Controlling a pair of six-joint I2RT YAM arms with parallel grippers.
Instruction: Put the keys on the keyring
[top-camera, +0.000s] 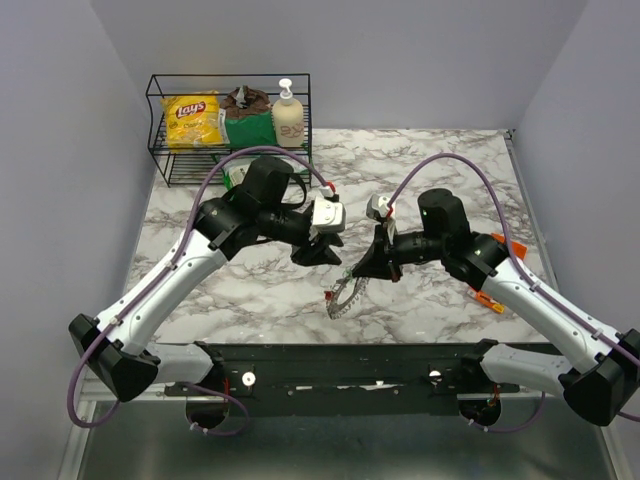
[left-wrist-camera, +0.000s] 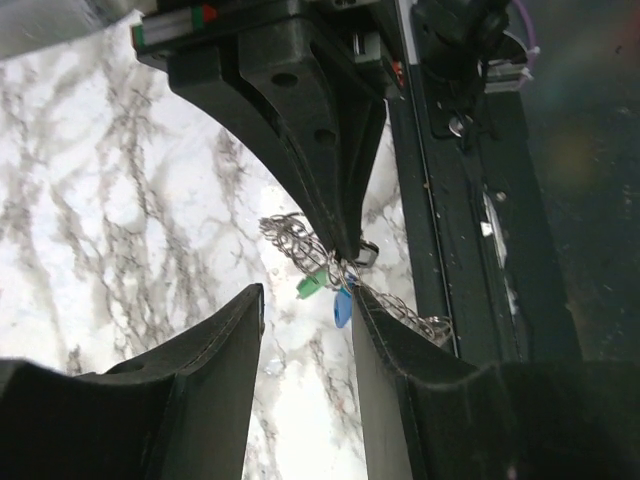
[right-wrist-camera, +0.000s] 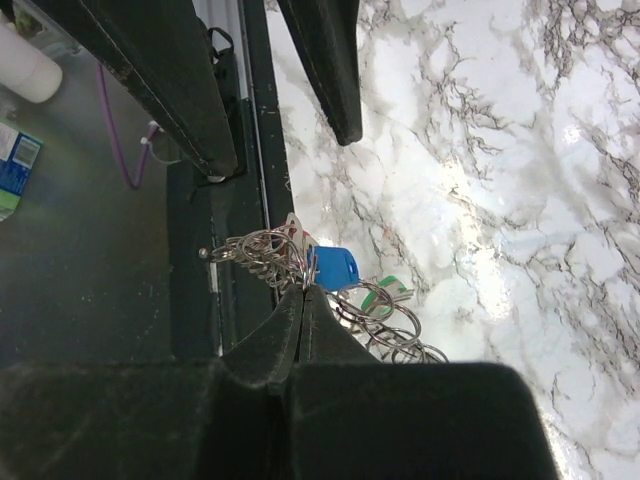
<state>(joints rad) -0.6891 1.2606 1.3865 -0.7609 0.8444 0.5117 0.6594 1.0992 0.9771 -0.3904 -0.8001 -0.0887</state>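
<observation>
**Right fingers pinched the keyring while the left fingers stood apart**

The right fingers (right-wrist-camera: 285, 345) were pressed tight together, their tips clamped on the keyring (right-wrist-camera: 262, 252). They held it in the air near the middle of the marble tabletop (top-camera: 450, 170), toward its front edge. A blue key (right-wrist-camera: 335, 268) hung on the ring just beside the fingertips, and a green key (right-wrist-camera: 380, 293) sat close next to it on the far side. A red key was there too.

A silver chain (top-camera: 345, 295) of linked loops trailed from the ring down toward the tabletop. Whether its lower end touched the surface could not be told.

The left fingers (left-wrist-camera: 225, 340) were spread, with a clear gap between them and nothing in their grasp. They pointed at the ring from the opposite side, near it but apart. In the left wrist view the blue and green keys showed through that gap.

At the back left of the tabletop stood a black wire basket (top-camera: 160, 140) with a yellow chip bag (top-camera: 192, 120) and a soap bottle (top-camera: 288, 118) inside. A flat orange packet (top-camera: 488, 298) lay on the tabletop partly under the right arm, well apart from the keys.
</observation>
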